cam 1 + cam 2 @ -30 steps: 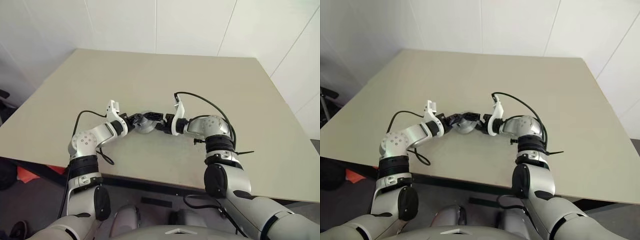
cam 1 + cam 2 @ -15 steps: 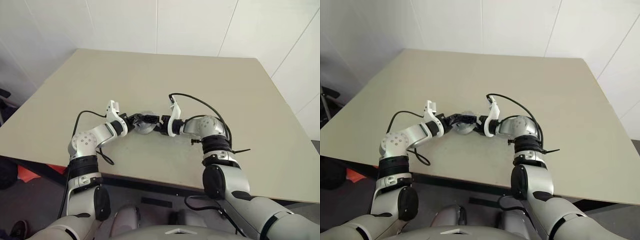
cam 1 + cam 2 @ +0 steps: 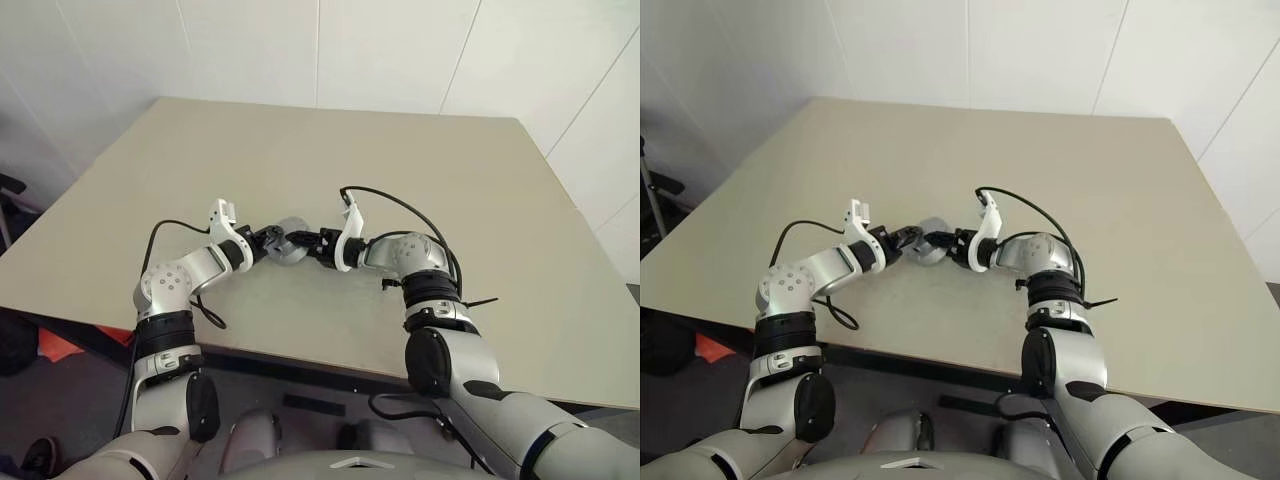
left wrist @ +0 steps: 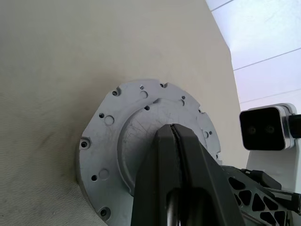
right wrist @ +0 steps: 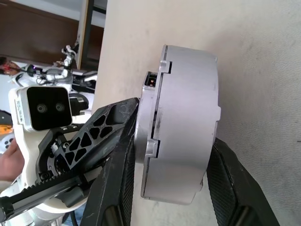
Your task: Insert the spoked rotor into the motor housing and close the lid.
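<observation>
With the motor housing [image 5: 181, 125] roughly flat on the table [image 3: 420, 170] between both arms, left gripper [image 4: 175, 141] closed flat against its face; right gripper [image 5: 174, 174] straddles it, now clamped; squeeze evenly.

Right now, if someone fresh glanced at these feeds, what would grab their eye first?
Both claws meet at one silver round motor assembly held roughly flat above the beige table, near its front middle. The left claw, fingers shut, presses flat against the assembly's drilled face, while the right claw straddles its thick rim, a finger on each side.
</observation>
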`<action>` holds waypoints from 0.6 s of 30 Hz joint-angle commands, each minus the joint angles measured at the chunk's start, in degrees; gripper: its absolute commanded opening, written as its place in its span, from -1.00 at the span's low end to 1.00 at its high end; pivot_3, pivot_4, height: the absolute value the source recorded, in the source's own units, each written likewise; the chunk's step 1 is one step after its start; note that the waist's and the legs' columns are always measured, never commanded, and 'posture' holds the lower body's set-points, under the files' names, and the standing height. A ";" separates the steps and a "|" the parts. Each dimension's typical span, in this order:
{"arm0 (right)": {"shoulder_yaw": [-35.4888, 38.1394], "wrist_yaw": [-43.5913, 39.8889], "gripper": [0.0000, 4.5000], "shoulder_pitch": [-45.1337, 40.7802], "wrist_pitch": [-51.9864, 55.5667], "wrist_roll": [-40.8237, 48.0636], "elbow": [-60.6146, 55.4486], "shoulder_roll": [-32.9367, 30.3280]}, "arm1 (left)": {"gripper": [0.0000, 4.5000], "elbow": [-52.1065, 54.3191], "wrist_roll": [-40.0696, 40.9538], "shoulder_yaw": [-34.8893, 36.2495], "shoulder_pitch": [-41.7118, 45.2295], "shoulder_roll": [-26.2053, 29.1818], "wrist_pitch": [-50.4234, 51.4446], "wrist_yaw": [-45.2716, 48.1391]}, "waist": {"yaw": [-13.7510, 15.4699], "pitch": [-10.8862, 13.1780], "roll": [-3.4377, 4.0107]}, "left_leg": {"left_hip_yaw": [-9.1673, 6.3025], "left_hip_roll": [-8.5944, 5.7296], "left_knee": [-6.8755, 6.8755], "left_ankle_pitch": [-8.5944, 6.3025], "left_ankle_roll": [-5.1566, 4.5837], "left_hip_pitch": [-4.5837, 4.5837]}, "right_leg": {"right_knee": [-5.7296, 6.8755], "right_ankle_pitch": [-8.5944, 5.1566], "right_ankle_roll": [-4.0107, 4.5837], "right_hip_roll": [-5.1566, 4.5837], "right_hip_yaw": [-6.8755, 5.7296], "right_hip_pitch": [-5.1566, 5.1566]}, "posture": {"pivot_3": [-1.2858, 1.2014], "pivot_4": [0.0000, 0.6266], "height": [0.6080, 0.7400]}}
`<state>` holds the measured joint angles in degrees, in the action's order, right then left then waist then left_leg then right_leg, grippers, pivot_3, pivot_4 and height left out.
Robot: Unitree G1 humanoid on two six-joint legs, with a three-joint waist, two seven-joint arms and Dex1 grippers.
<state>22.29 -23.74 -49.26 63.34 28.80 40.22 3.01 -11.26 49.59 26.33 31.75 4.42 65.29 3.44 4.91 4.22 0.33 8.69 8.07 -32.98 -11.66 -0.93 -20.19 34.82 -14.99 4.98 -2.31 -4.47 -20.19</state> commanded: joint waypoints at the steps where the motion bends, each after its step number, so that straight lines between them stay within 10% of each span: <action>1: 0.74 0.75 -0.08 -3.24 -2.19 2.14 0.97 0.95 | -1.00 -0.98 -1.29 -2.43 -1.23 -0.48 0.28 0.60 | 0.10 0.00 0.00 | 0.00 0.00 0.00 0.00 0.00 0.01 | 0.00 0.00 0.00 0.00 0.00 0.00 | 0.03 -1.00 1.00; 18: 9.35 7.80 -0.08 -7.57 -6.51 7.22 11.01 0.17 | -1.00 6.47 5.49 1.44 -4.27 -0.04 -6.67 6.95 | 0.51 0.00 0.00 | -0.01 0.00 -0.20 0.10 -0.19 -0.93 | 0.26 0.16 -0.18 -0.01 -0.04 -0.87 | 0.03 -1.00 1.00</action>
<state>31.69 -16.12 -55.53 57.37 34.47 51.17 2.77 -7.02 53.59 27.72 27.53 4.07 59.40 9.58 5.42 4.22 0.33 8.68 8.08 -33.18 -11.56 -1.11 -21.11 35.09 -14.83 4.79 -2.31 -4.51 -21.07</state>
